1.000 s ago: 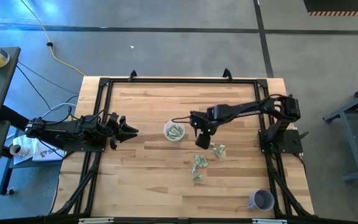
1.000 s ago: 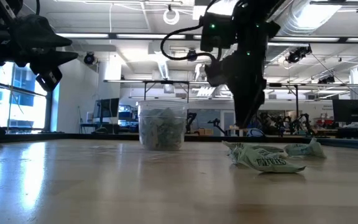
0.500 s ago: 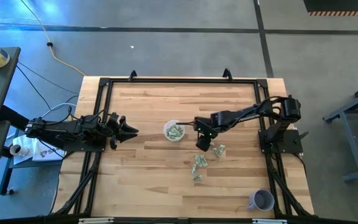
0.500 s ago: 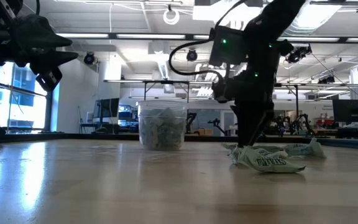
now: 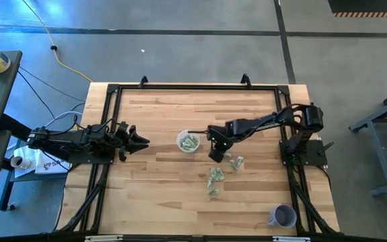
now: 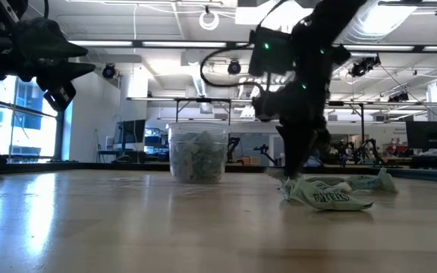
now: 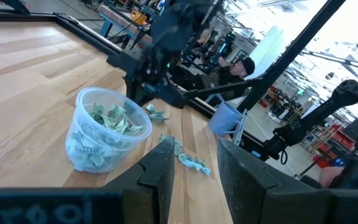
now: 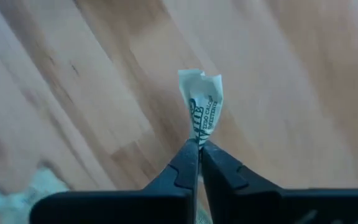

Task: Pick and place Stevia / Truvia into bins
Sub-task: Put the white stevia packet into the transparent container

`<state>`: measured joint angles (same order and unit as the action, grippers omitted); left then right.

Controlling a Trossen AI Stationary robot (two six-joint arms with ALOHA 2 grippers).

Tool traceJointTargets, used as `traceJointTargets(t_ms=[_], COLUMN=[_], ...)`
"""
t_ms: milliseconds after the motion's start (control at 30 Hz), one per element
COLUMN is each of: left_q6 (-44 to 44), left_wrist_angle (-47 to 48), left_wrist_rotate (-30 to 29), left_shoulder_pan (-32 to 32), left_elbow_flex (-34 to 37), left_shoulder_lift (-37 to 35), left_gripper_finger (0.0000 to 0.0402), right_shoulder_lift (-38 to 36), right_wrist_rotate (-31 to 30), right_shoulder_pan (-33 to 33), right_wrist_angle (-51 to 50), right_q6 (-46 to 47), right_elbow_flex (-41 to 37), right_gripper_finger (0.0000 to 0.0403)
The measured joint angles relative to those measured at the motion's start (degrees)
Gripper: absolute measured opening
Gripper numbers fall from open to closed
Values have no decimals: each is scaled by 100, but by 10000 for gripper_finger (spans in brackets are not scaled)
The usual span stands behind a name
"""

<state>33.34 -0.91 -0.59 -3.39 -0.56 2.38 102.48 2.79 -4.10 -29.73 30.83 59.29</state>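
From overhead I cannot read the packets (image 5: 215, 179) near the clear cup (image 5: 188, 142); they are too small. The right arm covers whatever its fingers (image 8: 188, 163) pinch there. A blurred packet (image 8: 8, 193) is cut off by the wrist picture's edge.

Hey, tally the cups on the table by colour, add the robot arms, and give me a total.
clear cup: 1
lavender cup: 1
robot arms: 2, the left arm waiting at the table's left side, the right end effector shut on a packet
Total: 4
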Motion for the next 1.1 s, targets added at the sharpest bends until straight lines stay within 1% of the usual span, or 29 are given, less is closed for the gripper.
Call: traceJointTargets(t_ms=[100, 300, 367, 433, 533, 700, 867, 1000, 1100], left_q6=[-1, -1, -1, -1, -1, -1, -1, -1, -1], left_wrist_angle=[1, 1, 2, 1, 1, 2, 1, 0, 0], left_wrist_rotate=[1, -1, 0, 0, 1, 0, 0, 1, 0], left_shoulder_pan=[0, 1, 0, 1, 1, 1, 0, 1, 0], left_elbow_flex=[0, 1, 1, 2, 1, 0, 1, 2, 2], left_shoulder_lift=[1, 0, 1, -1, 1, -1, 0, 1, 1], left_gripper_finger=[156, 156, 156, 156, 156, 156, 156, 156, 156], right_shoulder_lift=[-115, -349, -361, -358, -242, 70, 247, 447, 586], right_wrist_rotate=[-144, -589, -652, -618, -535, -253, -158, 192, 239], right_shoulder_pan=[-2, -66, -124, -168, -236, -372, -398, -373, -317], right_wrist_angle=[-223, -1145, -1307, -1269, -931, -730, -728, -772, -772], right_q6=[-324, -1134, -1371, -1660, -1949, -2044, -2065, -2085, -2129], right_elbow_flex=[442, 1506, 1897, 2243, 2644, 2953, 2968, 2968, 2968], right_gripper_finger=[4, 3, 2, 2, 1, 1, 1, 1, 0])
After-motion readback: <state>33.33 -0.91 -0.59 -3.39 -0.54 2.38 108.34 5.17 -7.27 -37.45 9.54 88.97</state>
